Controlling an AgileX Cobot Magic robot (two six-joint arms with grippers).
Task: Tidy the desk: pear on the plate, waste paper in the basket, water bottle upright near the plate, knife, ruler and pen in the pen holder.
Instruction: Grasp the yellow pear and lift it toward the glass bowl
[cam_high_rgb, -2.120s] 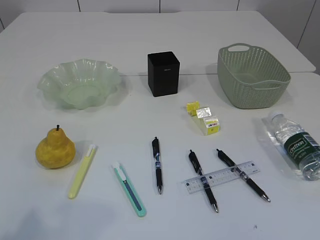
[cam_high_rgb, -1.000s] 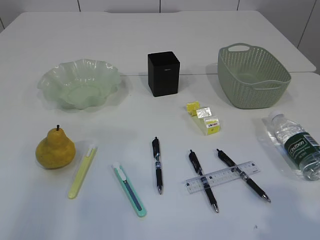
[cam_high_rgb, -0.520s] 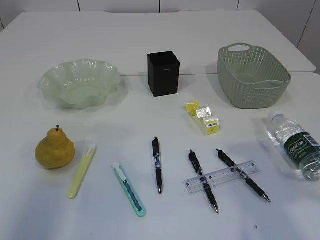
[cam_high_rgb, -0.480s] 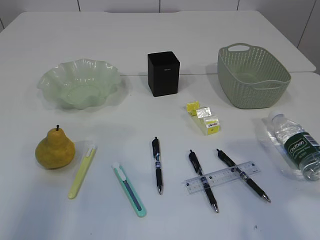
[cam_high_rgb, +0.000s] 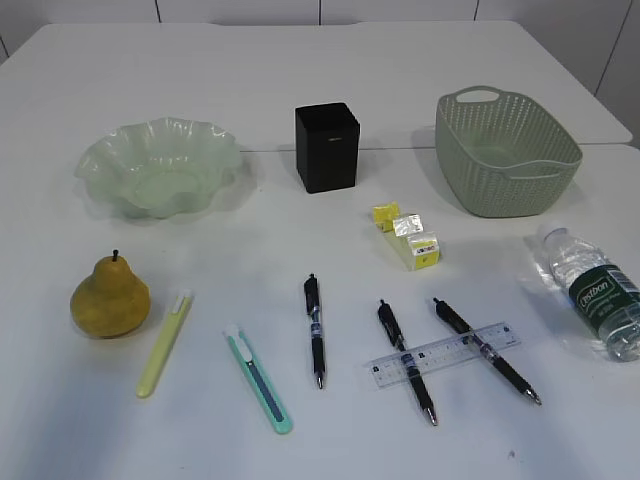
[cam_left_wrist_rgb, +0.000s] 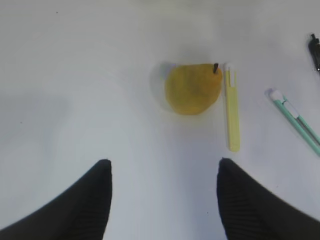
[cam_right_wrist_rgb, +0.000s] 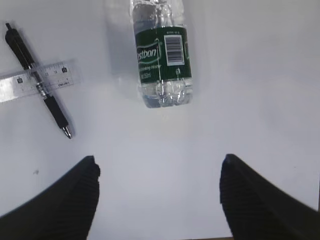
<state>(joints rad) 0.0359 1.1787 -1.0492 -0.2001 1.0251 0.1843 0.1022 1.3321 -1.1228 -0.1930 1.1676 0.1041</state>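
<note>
A: Why does everything lie spread out like this?

B: Nothing appears sorted yet. The pear (cam_high_rgb: 109, 297) sits on the desk (cam_high_rgb: 250, 80) in front of the plate (cam_high_rgb: 160, 166), not on it. The waste paper (cam_high_rgb: 407, 236) lies between the pen holder (cam_high_rgb: 327, 147) and the basket (cam_high_rgb: 505, 151). The ruler (cam_high_rgb: 443, 353) rests across two of the pens, and the water bottle (cam_high_rgb: 593, 292) lies on its side at the right, well apart from the plate.

A: And the grippers?

B: The left gripper (cam_left_wrist_rgb: 165, 200) hangs with its jaws wide apart, holding nothing; the pear lies ahead of it, slightly right of the gap, with a yellow knife (cam_left_wrist_rgb: 231, 107) just beside it. The right gripper (cam_right_wrist_rgb: 159, 192) is equally spread and empty, with the bottle ahead of it, roughly centred on the gap, cap end pointing away.

A: So each is probably lined up for a first pick.
</note>
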